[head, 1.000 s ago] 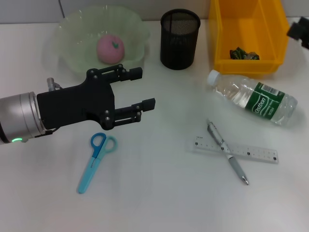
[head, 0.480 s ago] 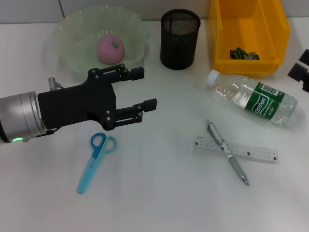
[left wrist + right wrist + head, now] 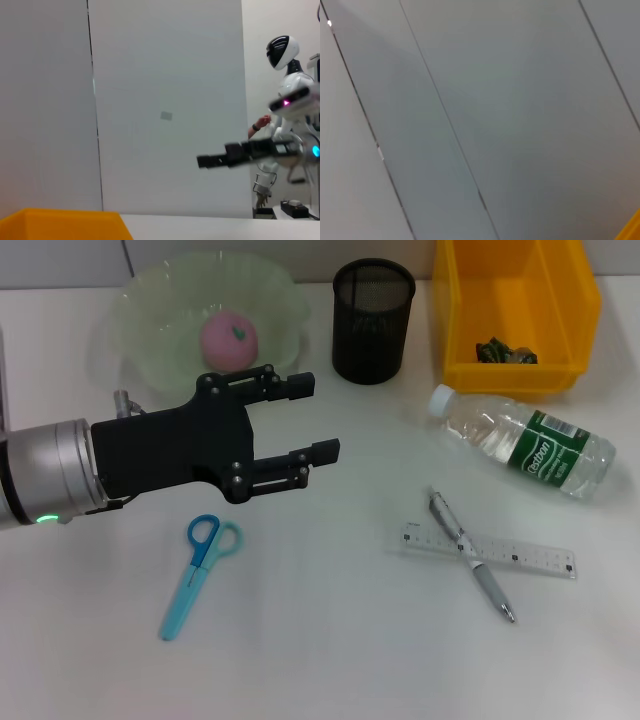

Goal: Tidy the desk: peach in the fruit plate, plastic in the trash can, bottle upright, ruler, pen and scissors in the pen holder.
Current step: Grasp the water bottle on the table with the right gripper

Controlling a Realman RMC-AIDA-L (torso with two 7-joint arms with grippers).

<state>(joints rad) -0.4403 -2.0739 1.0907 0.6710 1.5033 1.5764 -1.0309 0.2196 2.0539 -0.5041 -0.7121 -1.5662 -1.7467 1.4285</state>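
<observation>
Black mesh pen holder (image 3: 372, 322)

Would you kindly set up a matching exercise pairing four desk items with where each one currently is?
Items:
1. peach
2. bottle
3. pen
4. scissors

Places:
A. lying on its side in front of the yellow bin
B. in the green fruit plate
C. flat on the desk below the left gripper
D. crossed over the ruler

Pairs: 1-B, 2-A, 3-D, 4-C
</observation>
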